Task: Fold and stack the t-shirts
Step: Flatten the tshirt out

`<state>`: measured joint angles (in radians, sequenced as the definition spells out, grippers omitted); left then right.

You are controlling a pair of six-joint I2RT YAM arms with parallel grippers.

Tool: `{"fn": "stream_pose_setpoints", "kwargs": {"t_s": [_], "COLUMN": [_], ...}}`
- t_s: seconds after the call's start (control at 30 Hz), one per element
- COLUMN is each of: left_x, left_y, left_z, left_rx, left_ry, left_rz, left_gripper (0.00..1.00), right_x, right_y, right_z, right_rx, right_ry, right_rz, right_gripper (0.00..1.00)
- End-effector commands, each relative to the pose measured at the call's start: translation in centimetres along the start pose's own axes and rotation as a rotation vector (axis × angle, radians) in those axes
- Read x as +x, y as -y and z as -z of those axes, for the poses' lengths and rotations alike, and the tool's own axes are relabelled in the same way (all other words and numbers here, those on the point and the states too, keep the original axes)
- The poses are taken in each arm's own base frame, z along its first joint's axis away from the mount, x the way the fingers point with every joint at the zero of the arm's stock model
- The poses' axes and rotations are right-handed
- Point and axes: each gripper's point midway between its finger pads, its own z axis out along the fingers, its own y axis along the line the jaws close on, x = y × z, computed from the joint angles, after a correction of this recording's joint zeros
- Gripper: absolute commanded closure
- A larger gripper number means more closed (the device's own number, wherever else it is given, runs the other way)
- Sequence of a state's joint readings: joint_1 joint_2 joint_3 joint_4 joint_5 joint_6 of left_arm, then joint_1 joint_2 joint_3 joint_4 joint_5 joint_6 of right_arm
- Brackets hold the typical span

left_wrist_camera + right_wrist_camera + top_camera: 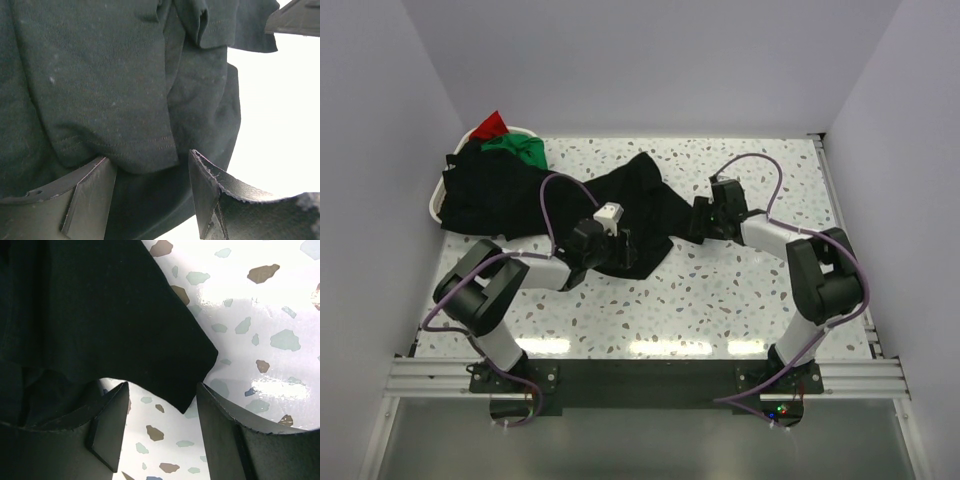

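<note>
White basket (434,208) at the speckled table's (720,300) far-left corner — pale walls (650,60) around

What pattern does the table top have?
White table top with brown, grey and bluish-green flecks, clearest in the right wrist view.

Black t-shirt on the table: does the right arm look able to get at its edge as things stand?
Probably yes. In the right wrist view a corner of the black t-shirt lies between the open fingers of the right gripper, over the table, with nothing in the way.

Top camera looks down; wrist cameras sit close over black t-shirt (640,200).
</note>
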<state>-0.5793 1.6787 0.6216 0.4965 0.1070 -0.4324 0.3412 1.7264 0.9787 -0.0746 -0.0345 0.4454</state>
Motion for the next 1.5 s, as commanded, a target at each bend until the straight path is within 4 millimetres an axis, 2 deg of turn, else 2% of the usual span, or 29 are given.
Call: {"fn": "stream_pose_setpoints", "kwargs": {"t_s": [0.0,0.17,0.57,0.67,0.7,0.8,0.9,0.93,0.97,1.0,1.03,1.13,1.2,1.23,1.3,1.33,1.4,1.43,1.47], "left_x": [-1.5,-2.5,-4.3,-4.7,-4.9,-5.0,-5.1,-5.1,-5.3,-5.5,-6.0,-7.8,-8.9,-10.4,-12.0,-13.8,-14.9,-16.8,-17.5], "left_y": [0.5,0.3,-0.1,0.0,0.1,0.1,-0.2,-0.3,-0.3,-0.4,-0.5,-0.9,-1.4,-1.9,-2.4,-2.6,-3.1,-3.0,-3.0], "left_z": [-0.6,-0.6,-0.1,-0.1,-0.2,-0.4,-0.7,-0.7,-0.7,-0.7,-0.5,0.2,0.9,1.9,3.2,4.6,6.0,7.7,8.5], "left_rx": [0.015,-0.003,-0.029,-0.020,-0.018,-0.016,-0.026,-0.029,-0.030,-0.033,-0.035,-0.035,-0.036,-0.038,-0.038,-0.029,-0.049,-0.054,-0.063], "left_ry": [0.077,0.132,0.240,0.260,0.269,0.279,0.286,0.289,0.297,0.305,0.318,0.359,0.380,0.417,0.451,0.495,0.517,0.573,0.589], "left_rz": [0.025,0.047,0.092,0.102,0.103,0.109,0.114,0.118,0.117,0.118,0.119,0.122,0.127,0.132,0.129,0.127,0.115,0.107,0.087], "left_gripper": [0.37,0.37,0.39,0.43,0.44,0.53,0.71,0.82,0.88,0.98,1.00,1.00,1.00,1.00,1.00,1.00,1.00,1.00,1.00], "right_x": [-0.7,-0.6,0.4,0.4,0.5,0.5,0.5,0.5,0.3,0.3,0.2,-0.5,-1.8,-2.1,-3.8,-4.3,-6.0,-6.3,-6.8], "right_y": [-0.1,0.8,0.8,0.8,0.8,0.8,0.8,0.8,0.8,0.7,0.5,0.2,0.1,0.2,0.3,0.4,0.5,0.6,0.7], "right_z": [0.0,0.2,-1.1,-1.3,-1.4,-1.4,-1.4,-1.3,-1.3,-1.2,-1.1,-0.3,0.6,1.0,2.2,2.6,4.1,4.6,5.1], "right_rx": [0.027,0.077,0.086,0.088,0.086,0.088,0.087,0.085,0.085,0.083,0.079,0.069,0.080,0.090,0.101,0.102,0.100,0.104,0.105], "right_ry": [0.003,0.007,-0.046,-0.050,-0.052,-0.057,-0.061,-0.060,-0.056,-0.055,-0.052,-0.036,0.000,0.004,0.051,0.065,0.114,0.123,0.140], "right_rz": [0.022,0.025,0.037,0.038,0.040,0.040,0.043,0.042,0.042,0.040,0.041,0.037,0.041,0.045,0.038,0.035,0.020,0.017,0.012], "right_gripper": [0.41,0.41,0.41,0.45,0.49,0.58,0.77,0.86,0.91,0.95,1.00,1.00,1.00,1.00,1.00,1.00,1.00,1.00,1.00]}}
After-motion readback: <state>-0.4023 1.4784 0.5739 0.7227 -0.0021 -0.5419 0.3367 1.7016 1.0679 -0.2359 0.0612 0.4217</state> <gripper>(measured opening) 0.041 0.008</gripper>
